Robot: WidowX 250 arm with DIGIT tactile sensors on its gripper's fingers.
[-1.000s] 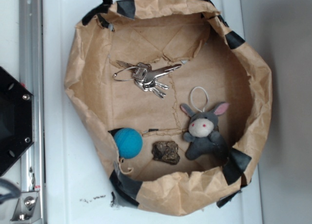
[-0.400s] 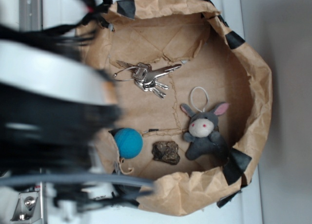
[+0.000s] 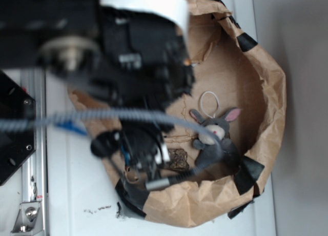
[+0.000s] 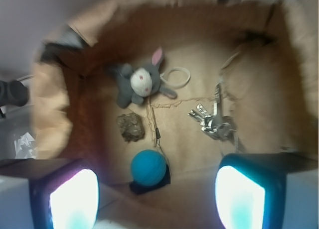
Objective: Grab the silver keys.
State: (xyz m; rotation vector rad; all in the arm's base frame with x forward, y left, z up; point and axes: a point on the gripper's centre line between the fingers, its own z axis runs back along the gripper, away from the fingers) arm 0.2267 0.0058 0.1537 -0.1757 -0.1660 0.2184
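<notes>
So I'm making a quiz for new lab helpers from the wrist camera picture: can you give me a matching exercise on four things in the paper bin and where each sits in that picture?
Things:
1. silver keys
2. plush bunny
3. blue ball
4. brown rock

Places in the wrist view:
A. bottom middle, between the two fingertips
B. right side, just above the right fingertip
C. upper middle, with a white loop beside it
D. just below the bunny, above and left of the ball

Pairs: 1-B, 2-C, 3-A, 4-D
</notes>
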